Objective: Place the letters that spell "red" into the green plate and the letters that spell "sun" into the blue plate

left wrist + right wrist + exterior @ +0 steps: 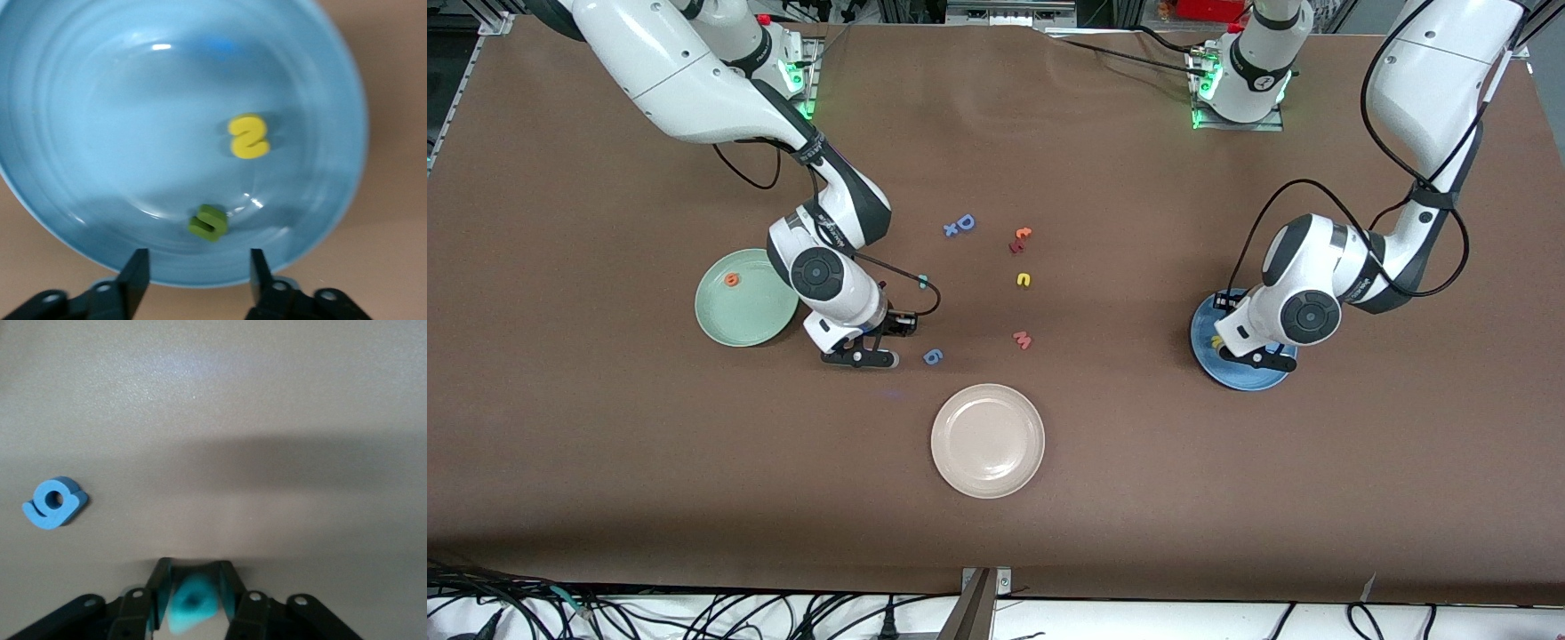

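We see a brown table (1103, 498) filling the front view, with both arm bases along its top edge. The green plate (758, 322) sits at the left middle of the frame, an orange "e" (732, 280) lying in it. Just beside that plate, the right gripper (193, 603) is low over the table with its fingers narrowed around a teal letter (192, 603); the right wrist view shows the letter pinched between the two pads. A blue "g"-like letter (933, 356) lies near it, and a cream-white plate (988, 440) sits lower in the frame, at its centre.

At the right middle of the frame, the left gripper (197, 273) hangs over the blue plate (80, 133) with its fingers spread apart and nothing between them. In that plate lie a yellow "s" (249, 137) and a green arch letter (208, 223). A yellow arch letter (1024, 280) rests on the table at mid-frame, between a red-orange letter pair (1020, 239) above it and a pink "w" (1022, 339) below. A big blue "D" (960, 225) lies above centre.
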{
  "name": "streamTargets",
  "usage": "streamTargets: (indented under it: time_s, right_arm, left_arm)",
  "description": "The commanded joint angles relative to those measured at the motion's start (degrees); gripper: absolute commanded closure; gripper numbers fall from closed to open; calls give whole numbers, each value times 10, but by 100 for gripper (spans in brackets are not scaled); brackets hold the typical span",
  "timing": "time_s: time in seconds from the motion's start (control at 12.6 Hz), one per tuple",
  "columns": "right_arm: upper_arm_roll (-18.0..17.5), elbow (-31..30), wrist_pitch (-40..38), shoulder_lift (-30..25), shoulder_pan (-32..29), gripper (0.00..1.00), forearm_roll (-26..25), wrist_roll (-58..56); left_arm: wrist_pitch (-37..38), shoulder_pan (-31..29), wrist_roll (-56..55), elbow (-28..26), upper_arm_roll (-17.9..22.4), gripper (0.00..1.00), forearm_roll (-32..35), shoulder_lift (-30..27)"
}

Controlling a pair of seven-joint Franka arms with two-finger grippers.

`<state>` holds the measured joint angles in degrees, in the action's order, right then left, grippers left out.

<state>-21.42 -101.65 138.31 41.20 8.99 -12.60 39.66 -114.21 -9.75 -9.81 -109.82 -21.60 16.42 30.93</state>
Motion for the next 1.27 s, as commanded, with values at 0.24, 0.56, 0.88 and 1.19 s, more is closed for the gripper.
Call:
streamTargets:
  time_s: [0.24, 0.56, 0.88, 1.19]
  right_arm:
    - [1, 0, -16, -1, -3, 66, -8, 2]
    - [-10, -1, -16, -2, 7, 64, -5, 64]
    - [-13, -7, -71, -22, 7, 61, -6, 72]
    - [-24, -14, -96, -31, 8, 59, -5, 85]
  left_arm:
    - [31, 0, 5, 19, -115, 0, -16, -34]
    - [-59, 5, 9, 19, -167, 0, -48, -5]
    - [-155, 49, -49, 12, -166, 0, -81, 20]
    - [-204, 120, -196, 15, -151, 0, 6, 48]
